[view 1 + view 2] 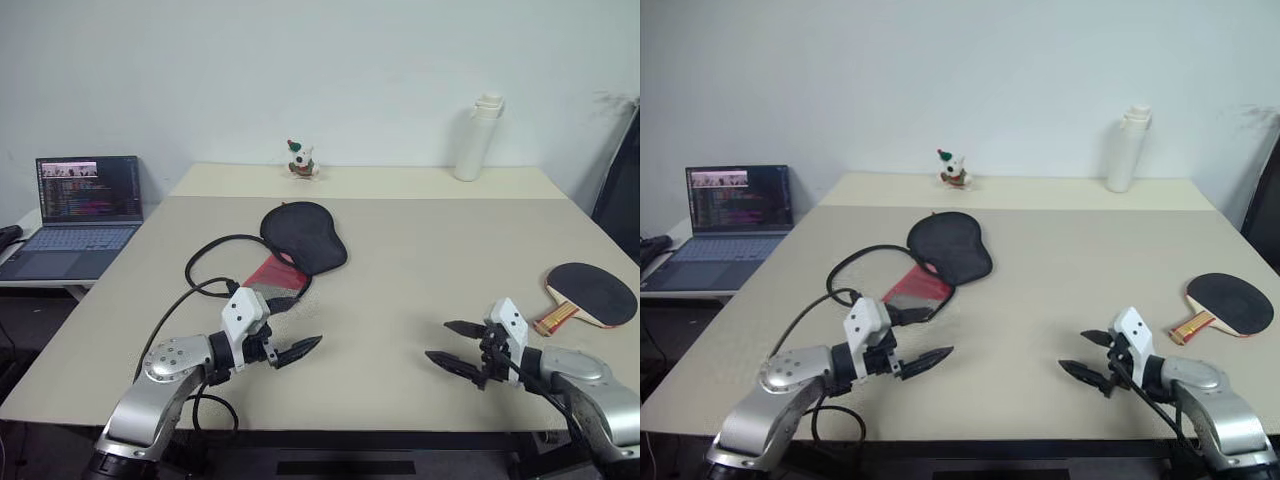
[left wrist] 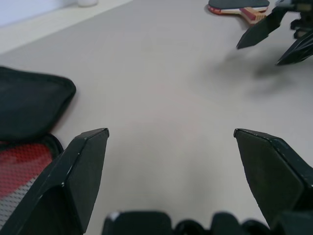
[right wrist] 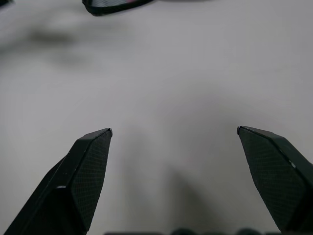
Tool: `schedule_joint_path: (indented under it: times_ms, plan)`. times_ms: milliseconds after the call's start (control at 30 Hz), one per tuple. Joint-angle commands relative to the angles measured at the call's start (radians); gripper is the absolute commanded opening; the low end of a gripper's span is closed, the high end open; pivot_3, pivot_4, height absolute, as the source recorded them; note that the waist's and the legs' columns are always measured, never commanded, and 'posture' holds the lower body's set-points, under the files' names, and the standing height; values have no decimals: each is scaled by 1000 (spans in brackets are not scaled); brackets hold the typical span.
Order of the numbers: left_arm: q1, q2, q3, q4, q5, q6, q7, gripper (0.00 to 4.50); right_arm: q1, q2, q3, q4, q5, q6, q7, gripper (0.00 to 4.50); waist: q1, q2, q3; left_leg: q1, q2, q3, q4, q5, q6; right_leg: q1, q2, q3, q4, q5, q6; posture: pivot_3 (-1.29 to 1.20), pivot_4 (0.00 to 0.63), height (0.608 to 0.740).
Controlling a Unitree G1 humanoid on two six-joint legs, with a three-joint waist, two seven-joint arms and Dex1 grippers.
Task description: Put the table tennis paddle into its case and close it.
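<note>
The case lies left of the table's middle: a black paddle-shaped pouch with a red panel at its near end. The table tennis paddle rests black face up near the right edge, its tan-and-red handle pointing towards me. My left gripper hovers open just in front of the case's red end, holding nothing. My right gripper stands open over bare table, to the left of the paddle's handle and apart from it. The left wrist view shows the case, the paddle and the right gripper.
A black strap loops on the table left of the case, joined to it. An open laptop sits on a side surface at far left. A white bottle and a small toy figure stand on the back table.
</note>
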Motion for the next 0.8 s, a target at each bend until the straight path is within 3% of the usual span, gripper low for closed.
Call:
schedule_joint_path:
  times_ms: [33,333,600,800]
  plan:
    - [-33,-21,-5,27,10,-39,-1,4467,2,-37,-48,-68,22,21,-15,4500,2,0,0,0,0,0,0,0,0,0,0,0,0,0,0,0,150,740]
    - [-133,-95,-11,145,39,-104,8,4467,32,-37,-72,-196,57,84,-82,4500,5,-1,0,0,0,1,1,0,0,0,0,0,-1,2,2,0,150,740]
    - [-308,-71,12,393,119,-173,33,4467,-90,42,14,-146,35,49,-124,4500,2,-1,0,1,-2,3,2,0,1,0,2,0,0,3,2,0,150,740]
    - [-493,-107,-43,735,235,-233,99,4467,-136,62,2,-149,55,60,-150,4500,5,-2,0,-1,-3,3,1,0,1,-1,3,-1,-1,5,0,0,150,740]
